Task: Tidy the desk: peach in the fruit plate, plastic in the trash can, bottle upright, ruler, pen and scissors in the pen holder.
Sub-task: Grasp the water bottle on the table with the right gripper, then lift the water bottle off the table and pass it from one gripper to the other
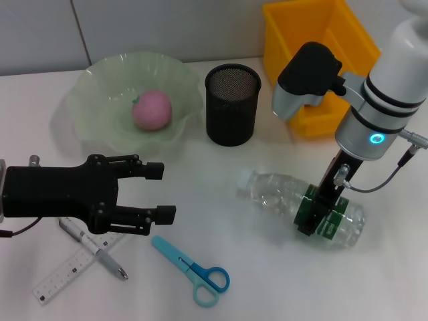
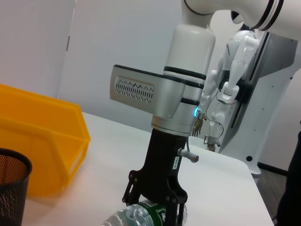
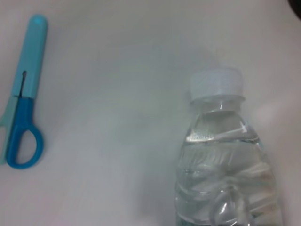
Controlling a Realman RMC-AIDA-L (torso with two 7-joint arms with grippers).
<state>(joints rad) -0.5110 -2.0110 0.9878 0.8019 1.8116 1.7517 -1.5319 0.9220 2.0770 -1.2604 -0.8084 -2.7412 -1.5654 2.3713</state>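
Bottle (image 1: 301, 207), clear plastic with a white cap and green label, lies on its side on the white desk (image 1: 221, 281) at about 4 o'clock in the head view, cap end toward the centre. Right gripper (image 1: 319, 215) comes down from above with its black fingers closed around the labelled part of the bottle, one on each side; the left wrist view shows the same clamp on the green band. Left gripper (image 1: 159, 192) hovers at 8 o'clock, fingers spread wide and holding nothing, pointing toward the desk centre. Clear ruler (image 1: 70, 271) and grey pen (image 1: 93, 249) lie crossed at 7 o'clock, partly under the left gripper body. Blue scissors (image 1: 194, 271), blades capped, lie at 6 o'clock, well apart from the bottle. Pink peach (image 1: 152, 109) sits inside the pale green fruit plate (image 1: 90, 117) at 11 o'clock. Black mesh pen holder (image 1: 231, 103) stands upright just beside the plate at 12 o'clock. Yellow bin (image 1: 321, 40) stands at 1 o'clock, behind the right arm.
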